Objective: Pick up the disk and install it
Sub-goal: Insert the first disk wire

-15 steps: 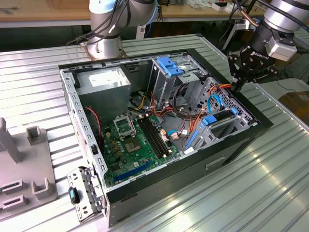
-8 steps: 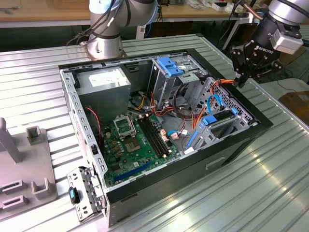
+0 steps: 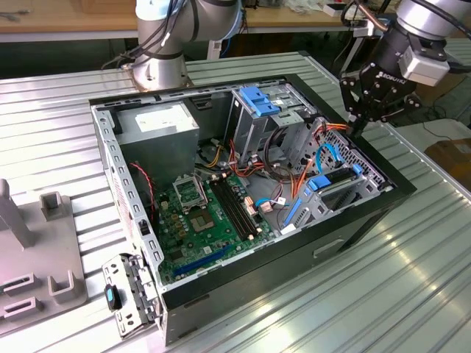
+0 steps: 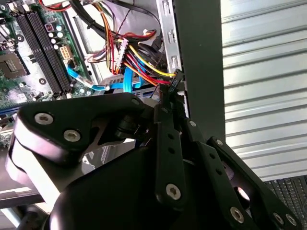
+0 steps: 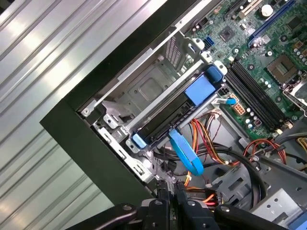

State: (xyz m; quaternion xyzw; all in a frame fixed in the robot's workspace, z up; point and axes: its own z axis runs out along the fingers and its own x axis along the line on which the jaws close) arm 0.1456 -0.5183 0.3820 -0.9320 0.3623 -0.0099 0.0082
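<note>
Status: install looks close to done, with the drive in its slot and the arm clear of it. Exterior view, left to right:
- pale grey plastic fixture block (image 3: 44,257) on the ribbed metal table (image 3: 412,279)
- open black computer case (image 3: 243,283), which holds everything else
- inside the case: big grey box (image 3: 158,121) with a white sticker at the back, green motherboard (image 3: 206,220) on the floor, upright metal cage (image 3: 257,103) with a blue latch mid-case, orange and red cables (image 3: 294,165) beside it
- towards the exterior view's right: the disk (image 3: 337,178), a flat dark drive framed by a bright blue plastic carrier, lies flat in the grey metal drive bay (image 5: 153,88) at the case corner
- the disk (image 5: 163,122) looks seated, level with the bay rails. Can't tell if it's latched. A blue flat cable (image 5: 184,153) loops just beside it, can't tell if it's plugged in
- black gripper (image 3: 358,131) hovers over the case rim near the bay, apart from the disk, fingers pinched on a cable connector
</note>
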